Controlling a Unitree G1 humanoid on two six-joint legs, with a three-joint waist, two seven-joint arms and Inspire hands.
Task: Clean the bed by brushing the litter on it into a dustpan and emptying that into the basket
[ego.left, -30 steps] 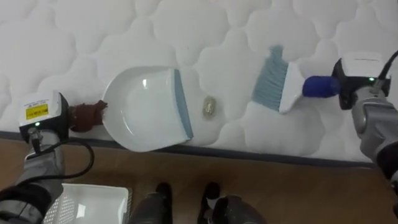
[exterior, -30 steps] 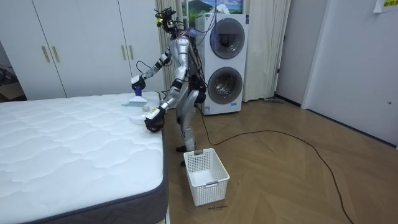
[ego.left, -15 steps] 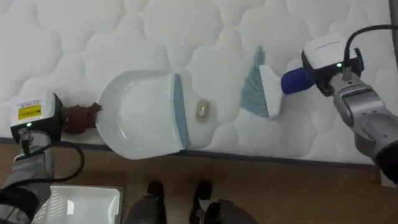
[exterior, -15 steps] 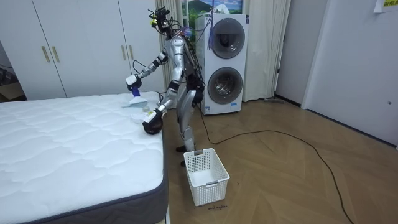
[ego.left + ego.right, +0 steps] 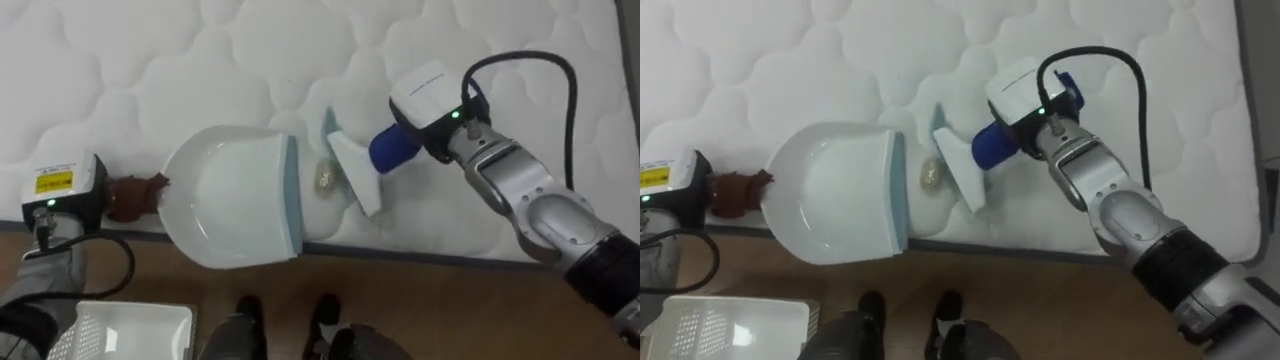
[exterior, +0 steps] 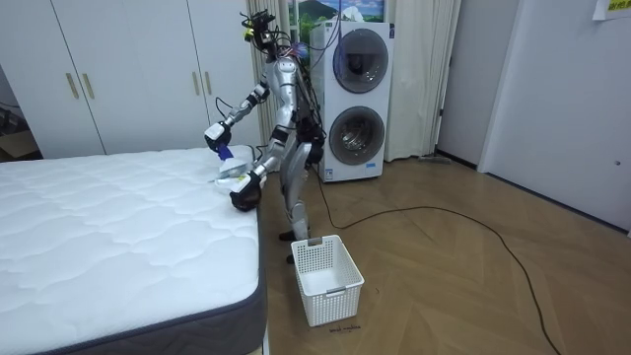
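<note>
Brush [image 5: 355,180] beside crumb [image 5: 324,177], dustpan [image 5: 235,200]; room view: washers [image 6: 356,99] behind robot

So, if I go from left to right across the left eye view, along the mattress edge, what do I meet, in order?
left hand → dustpan → small scrap of rubbish → brush → right hand
</note>
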